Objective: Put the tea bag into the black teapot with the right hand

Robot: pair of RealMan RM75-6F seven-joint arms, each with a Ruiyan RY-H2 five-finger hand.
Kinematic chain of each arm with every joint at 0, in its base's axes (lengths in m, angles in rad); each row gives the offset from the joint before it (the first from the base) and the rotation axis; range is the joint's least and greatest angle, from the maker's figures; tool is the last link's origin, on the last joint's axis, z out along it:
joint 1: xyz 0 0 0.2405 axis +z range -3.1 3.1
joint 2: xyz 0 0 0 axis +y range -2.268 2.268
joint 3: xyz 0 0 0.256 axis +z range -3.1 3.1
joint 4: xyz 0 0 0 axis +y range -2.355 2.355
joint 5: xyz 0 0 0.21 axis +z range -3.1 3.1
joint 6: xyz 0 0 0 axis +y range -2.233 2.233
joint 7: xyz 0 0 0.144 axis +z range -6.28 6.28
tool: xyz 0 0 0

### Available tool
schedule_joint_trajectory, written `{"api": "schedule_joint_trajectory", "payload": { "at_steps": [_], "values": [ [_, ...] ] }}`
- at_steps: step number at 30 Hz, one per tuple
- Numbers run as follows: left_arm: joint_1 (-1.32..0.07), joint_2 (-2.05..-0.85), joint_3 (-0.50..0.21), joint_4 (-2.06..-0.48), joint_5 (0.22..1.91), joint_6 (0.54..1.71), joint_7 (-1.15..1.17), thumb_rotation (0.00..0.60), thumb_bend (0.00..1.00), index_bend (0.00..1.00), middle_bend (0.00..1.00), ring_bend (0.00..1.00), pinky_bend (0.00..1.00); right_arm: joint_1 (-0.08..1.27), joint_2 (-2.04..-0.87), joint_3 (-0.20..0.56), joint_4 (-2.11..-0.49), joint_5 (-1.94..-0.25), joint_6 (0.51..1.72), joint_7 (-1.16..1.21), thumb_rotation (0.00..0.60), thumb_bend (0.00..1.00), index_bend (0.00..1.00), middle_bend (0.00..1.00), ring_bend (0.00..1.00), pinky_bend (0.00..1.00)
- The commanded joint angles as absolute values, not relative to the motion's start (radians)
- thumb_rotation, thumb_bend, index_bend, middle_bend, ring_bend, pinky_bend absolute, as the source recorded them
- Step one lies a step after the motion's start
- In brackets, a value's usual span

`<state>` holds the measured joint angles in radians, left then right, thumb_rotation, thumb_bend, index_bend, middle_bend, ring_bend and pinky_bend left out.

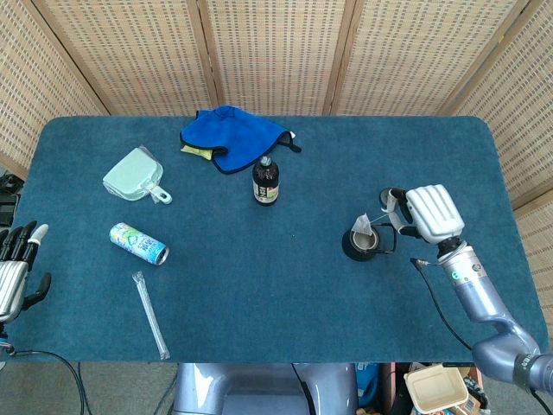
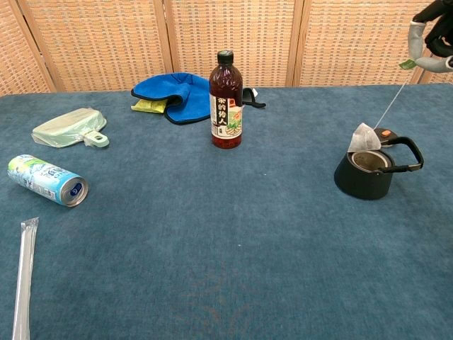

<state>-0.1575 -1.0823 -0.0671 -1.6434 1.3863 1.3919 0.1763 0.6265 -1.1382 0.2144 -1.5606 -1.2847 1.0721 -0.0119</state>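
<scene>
At the right side of the blue cloth-covered table (image 1: 285,294): a squat black teapot with a hoop handle and open mouth (image 2: 368,170), standing upright, lid absent.

Just over its far-left rim: a small white paper tea bag on a thin string (image 2: 364,137), dangling, lower corner at or just above the rim; whether it is touching cannot be told.

Right hand (image 1: 429,212), white-shelled with dark fingers, hovering to the right of and above the pot. Fingertips (image 2: 416,37) are pinching the green tag at the string's top end; the remaining fingers are curling in, mostly cut off by the chest view's edge.

Step in hand, as judged: lining the bag up over the opening, lowering not yet done. Next move is calling for a small shift so the bag is hanging over the mouth's centre, then a steady descent before letting the tag go.

Left hand (image 1: 15,270): held still above the near-left table edge, fingers apart, holding nothing.
</scene>
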Motion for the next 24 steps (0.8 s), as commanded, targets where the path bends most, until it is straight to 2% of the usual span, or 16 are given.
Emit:
{"api": "schedule_joint_trajectory", "payload": {
  "at_steps": [1, 13, 24],
  "values": [
    [-0.157, -1.082, -0.067, -1.644, 1.386, 1.392, 0.178, 0.600, 0.48, 0.00, 0.00, 0.00, 0.00, 0.621, -1.138, 0.209, -1.561, -1.289, 1.073, -0.014, 0.600, 0.62, 0.62, 0.89, 0.87, 0.98],
    [-0.159, -1.082, -0.065, -1.652, 1.386, 1.390, 0.187, 0.600, 0.48, 0.00, 0.00, 0.00, 0.00, 0.611, -1.163, 0.181, -1.536, -1.317, 1.058, -0.005, 0.600, 0.62, 0.62, 0.89, 0.87, 0.98],
    [-0.155, -1.085, -0.062, -1.649, 1.383, 1.392, 0.187, 0.600, 0.48, 0.00, 0.00, 0.00, 0.00, 0.624, -1.232, 0.130, -1.511, -1.390, 1.042, -0.076, 0.600, 0.62, 0.62, 0.89, 0.87, 0.98]
  ]
}}
